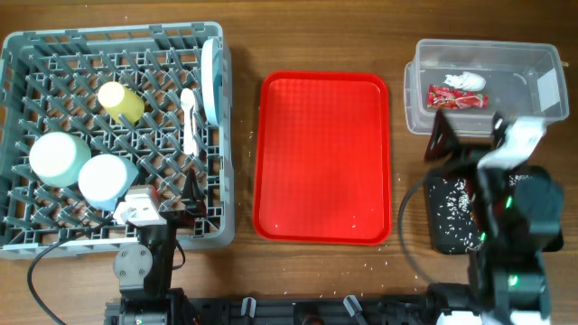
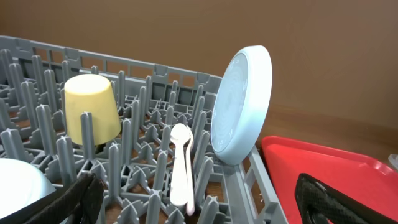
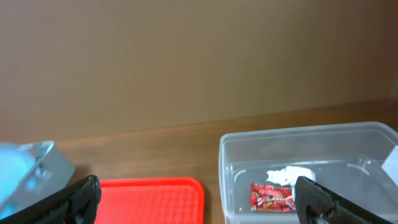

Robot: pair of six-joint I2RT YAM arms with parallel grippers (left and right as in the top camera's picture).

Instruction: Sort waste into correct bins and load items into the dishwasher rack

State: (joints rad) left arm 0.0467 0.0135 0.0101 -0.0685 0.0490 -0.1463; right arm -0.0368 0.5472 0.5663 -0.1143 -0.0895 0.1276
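The grey dishwasher rack point(image 1: 27, 54) holds the yellow cup point(image 1: 121, 102), the pale green bowl point(image 1: 59, 158), the light blue bowl point(image 1: 107, 178), the pale blue plate point(image 1: 210, 79) on edge, and white cutlery point(image 1: 189, 120). The left wrist view shows the cup point(image 2: 92, 111), plate point(image 2: 241, 102) and a white spoon point(image 2: 181, 163). The clear tub point(image 1: 533, 56) holds the red wrapper point(image 1: 456, 97) and white tissue point(image 1: 465, 80), which also show in the right wrist view, wrapper point(image 3: 271, 196) and tissue point(image 3: 289, 175). The black tray point(image 1: 452, 221) holds rice. My left gripper point(image 2: 196, 202) is open and empty over the rack's near right corner. My right gripper point(image 3: 202, 199) is open and empty.
The flat red serving tray point(image 1: 323, 158) lies between the rack and the bins. A few rice grains lie on the wooden table in front of it point(image 1: 375, 264). The right arm point(image 1: 515, 208) covers part of the black tray.
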